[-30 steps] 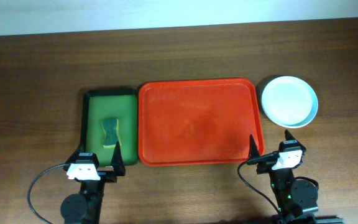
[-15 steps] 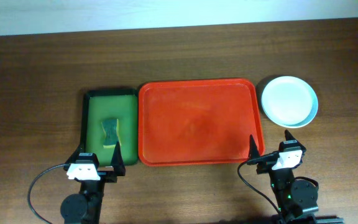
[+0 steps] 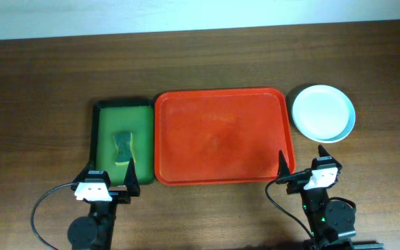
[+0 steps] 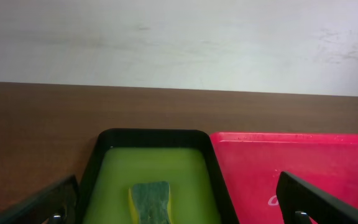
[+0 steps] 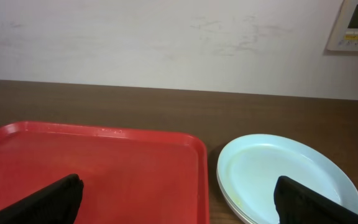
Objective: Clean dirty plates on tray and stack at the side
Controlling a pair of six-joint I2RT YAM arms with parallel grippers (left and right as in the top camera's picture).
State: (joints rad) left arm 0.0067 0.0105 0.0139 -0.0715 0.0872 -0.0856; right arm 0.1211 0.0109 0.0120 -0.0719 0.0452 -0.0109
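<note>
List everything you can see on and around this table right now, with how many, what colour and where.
table: one, dark brown wood, under everything
red tray: one, red, middle of the table, nothing on it
green tray: one, green inside with a dark rim, right beside the red tray's left edge
sponge: one, green and yellow, in the green tray
plates: one stack, number unclear, top one pale blue with a white rim beneath, on the table right of the red tray
wall panel: one, white, on the wall behind, far right
left gripper: one, black, open, at the green tray's near end
right gripper: one, black, open, near the red tray's near right corner
</note>
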